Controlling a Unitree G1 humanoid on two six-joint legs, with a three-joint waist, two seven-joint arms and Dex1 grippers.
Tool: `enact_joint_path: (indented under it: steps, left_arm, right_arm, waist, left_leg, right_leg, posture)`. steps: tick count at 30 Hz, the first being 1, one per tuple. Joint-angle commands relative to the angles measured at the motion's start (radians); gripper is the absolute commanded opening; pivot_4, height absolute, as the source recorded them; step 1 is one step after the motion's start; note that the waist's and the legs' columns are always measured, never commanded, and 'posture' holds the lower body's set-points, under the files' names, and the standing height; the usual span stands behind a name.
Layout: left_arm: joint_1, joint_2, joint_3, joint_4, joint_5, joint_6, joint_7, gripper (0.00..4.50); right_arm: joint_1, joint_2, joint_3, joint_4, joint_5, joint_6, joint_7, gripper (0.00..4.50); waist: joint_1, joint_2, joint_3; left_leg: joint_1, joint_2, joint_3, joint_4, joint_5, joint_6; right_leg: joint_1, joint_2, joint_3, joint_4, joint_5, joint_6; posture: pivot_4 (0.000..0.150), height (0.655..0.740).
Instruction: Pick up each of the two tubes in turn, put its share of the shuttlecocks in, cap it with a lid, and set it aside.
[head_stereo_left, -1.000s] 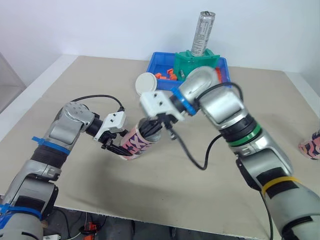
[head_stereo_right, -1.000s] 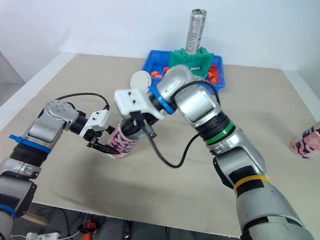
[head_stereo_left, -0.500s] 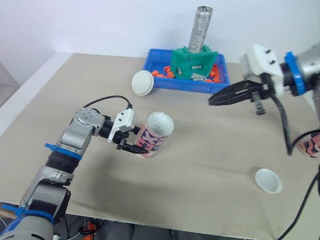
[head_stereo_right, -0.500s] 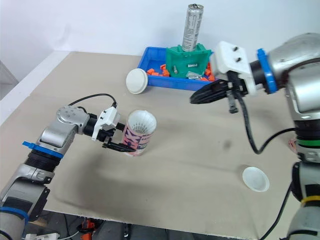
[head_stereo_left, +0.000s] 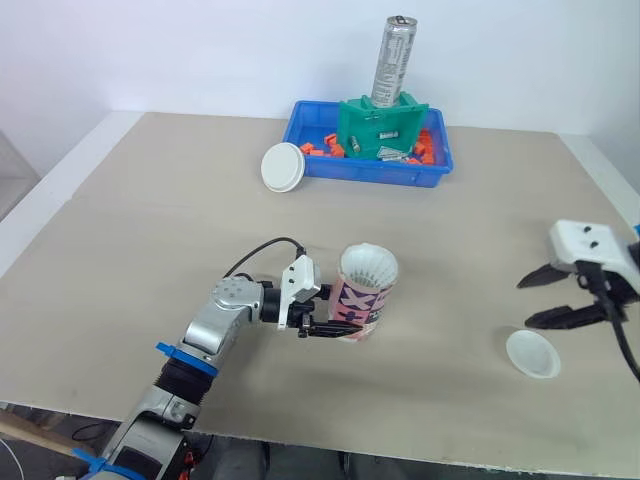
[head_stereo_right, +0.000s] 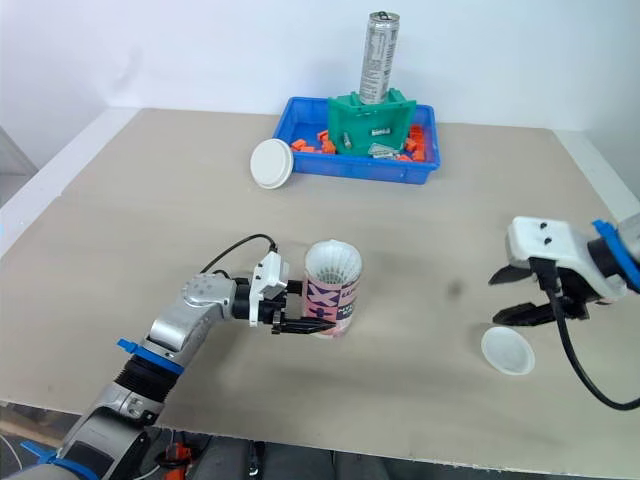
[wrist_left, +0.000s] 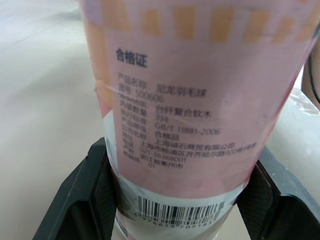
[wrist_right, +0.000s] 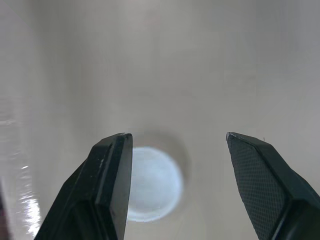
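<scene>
A pink patterned tube (head_stereo_left: 360, 305) stands near the middle of the table with a white shuttlecock (head_stereo_left: 368, 266) in its open mouth. My left gripper (head_stereo_left: 335, 322) is shut on the tube's lower part; in the left wrist view the fingers (wrist_left: 90, 195) clamp both sides of the tube (wrist_left: 185, 100). My right gripper (head_stereo_left: 535, 298) hangs open at the right, just above a small white lid (head_stereo_left: 532, 353) lying on the table. The right wrist view has that lid (wrist_right: 152, 182) between the spread fingers (wrist_right: 107, 175). A larger white lid (head_stereo_left: 282, 166) lies by the bin.
A blue bin (head_stereo_left: 440, 172) with orange parts stands at the back. Inside it is a green holder (head_stereo_left: 378, 125) with a tall silver can (head_stereo_left: 392, 60). Bare table lies between the tube and the right gripper.
My right gripper left the tube's mouth, swung right and down to the small lid, and opened. The shuttlecock stays in the tube. The camera view shifted; the left gripper kept its hold.
</scene>
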Motion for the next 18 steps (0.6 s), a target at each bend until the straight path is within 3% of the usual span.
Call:
enact_joint_path:
  steps: [1, 5, 18]
  left_arm:
    - [0.008, 0.004, 0.012, -0.035, -0.008, -0.007, 0.025, 2.93]
    - [0.024, 0.028, 0.007, -0.056, -0.018, 0.011, 0.016, 2.93]
    - [-0.009, 0.063, 0.013, -0.054, -0.030, 0.022, 0.006, 2.93]
  right_arm:
    - [0.075, -0.029, -0.077, -0.032, 0.000, 0.005, -0.003, 3.26]
    - [0.112, 0.002, -0.070, -0.035, -0.031, 0.000, -0.046, 3.26]
    - [-0.057, 0.139, 0.099, 0.165, -0.190, -0.042, -0.061, 3.26]
  waist:
    - [0.000, 0.000, 0.000]
    - [-0.002, 0.000, 0.000]
    - [-0.002, 0.000, 0.000]
  left_leg:
    - [0.000, 0.000, 0.000, 0.000, 0.001, 0.000]
    - [0.001, 0.000, 0.001, 0.000, 0.002, -0.001]
    - [0.002, 0.000, 0.001, -0.001, 0.003, -0.002]
  right_leg:
    - [0.000, 0.000, 0.000, 0.000, 0.000, 0.000]
    - [0.000, 0.000, 0.002, 0.000, 0.001, -0.001]
    - [0.001, 0.000, 0.002, 0.000, 0.003, 0.002]
  posture:
    - [0.150, 0.7275]
    - [0.150, 0.7275]
    - [0.150, 0.7275]
